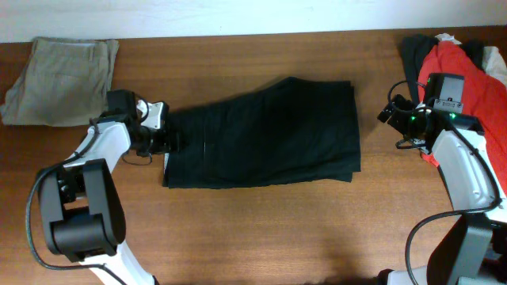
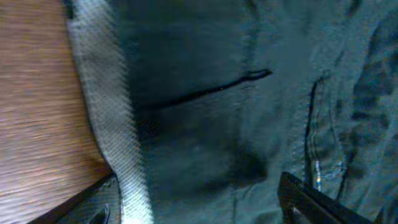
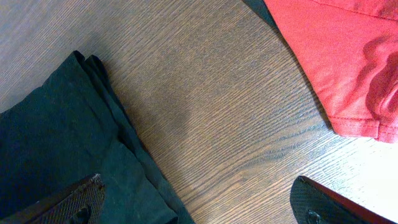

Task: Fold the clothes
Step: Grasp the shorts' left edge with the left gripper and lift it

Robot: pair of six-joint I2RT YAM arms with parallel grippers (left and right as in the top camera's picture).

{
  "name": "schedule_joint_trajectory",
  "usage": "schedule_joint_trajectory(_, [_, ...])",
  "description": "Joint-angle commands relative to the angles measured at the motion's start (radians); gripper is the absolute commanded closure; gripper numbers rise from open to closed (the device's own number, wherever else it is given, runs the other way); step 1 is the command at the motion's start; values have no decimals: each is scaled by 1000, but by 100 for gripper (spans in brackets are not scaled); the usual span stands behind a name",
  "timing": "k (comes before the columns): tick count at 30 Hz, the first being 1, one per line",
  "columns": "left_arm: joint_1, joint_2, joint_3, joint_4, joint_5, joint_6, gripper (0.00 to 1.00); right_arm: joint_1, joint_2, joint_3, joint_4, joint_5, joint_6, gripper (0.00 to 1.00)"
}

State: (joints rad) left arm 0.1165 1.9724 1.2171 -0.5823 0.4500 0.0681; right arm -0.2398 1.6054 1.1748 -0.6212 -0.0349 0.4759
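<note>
Dark trousers (image 1: 269,133) lie folded lengthwise across the middle of the wooden table (image 1: 253,237). My left gripper (image 1: 168,136) is at their waistband end on the left. In the left wrist view its open jaws (image 2: 199,208) straddle the dark fabric (image 2: 236,112) and the grey inner waistband (image 2: 109,118). My right gripper (image 1: 394,112) is open and empty, to the right of the trouser leg ends. In the right wrist view its jaws (image 3: 199,202) are over bare wood, with the trouser hem (image 3: 68,130) at the left.
Folded khaki trousers (image 1: 59,79) lie at the back left. A pile of clothes with a red garment (image 1: 463,71) on top sits at the back right, behind my right arm; the red cloth also shows in the right wrist view (image 3: 339,56).
</note>
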Motion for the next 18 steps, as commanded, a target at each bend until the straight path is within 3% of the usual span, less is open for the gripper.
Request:
schedule_joint_trajectory(1, [-45,89,-75,-19,-8,1,20,-3,-10,-2,0,10,11,1])
schedule_joint_trajectory(3, [-45,89,-75,-16,-9,1,32,-3,-10,-2,0,9,11,1])
schedule_joint_trajectory(5, [-45,89,-75,-13,-42,1,51,-3,-10,-2,0,10,11,1])
schedule_joint_trajectory(9, [-44,88,-61,-37,-164,-17,99,-3,-10,-2,0,10,11,1])
schedule_joint_trajectory(14, [-21,88,55,-179,-375,-103,99,-3,-10,-2,0,10,11,1])
schedule_joint_trajectory(18, [44,88,263,-371,-390,-109,99,-3,-10,-2,0,9,11,1])
